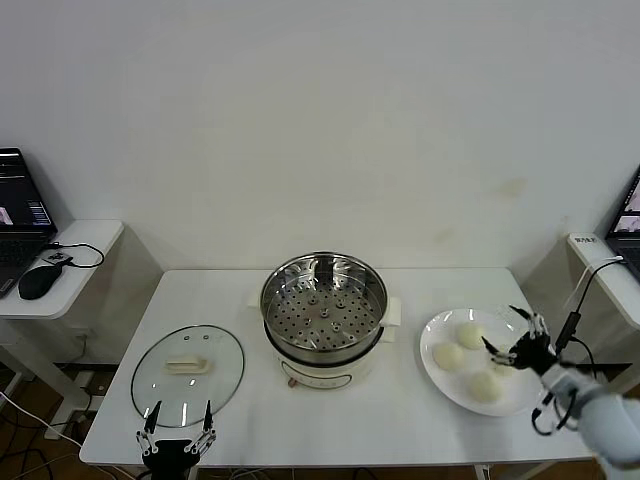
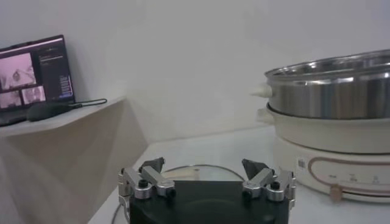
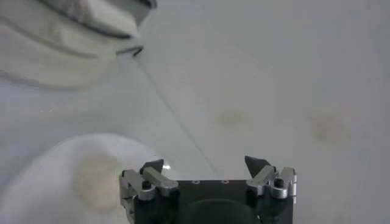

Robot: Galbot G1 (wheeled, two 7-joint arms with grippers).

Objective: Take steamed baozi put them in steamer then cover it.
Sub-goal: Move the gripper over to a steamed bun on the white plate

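Your right gripper (image 1: 512, 331), jaws apart, hovers over the baozi (image 1: 470, 335) on the plate (image 1: 437, 378) (left gripper (image 1: 177, 424) waits, jaws apart, by the cover (image 1: 187, 372)); next, lower onto one for the empty steamer (image 1: 323, 306).

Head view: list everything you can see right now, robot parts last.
baozi: four, cream-white, on the plate.
plate: one, white, table's right side.
steamer: one, steel on white base, table centre, empty.
cover: one, clear glass, flat on table's left.
table: one, white.
laptops: two, on side shelves; mouse by the left one.
left tool: open, at near table edge by the cover.
right tool: open, over the plate's baozi.
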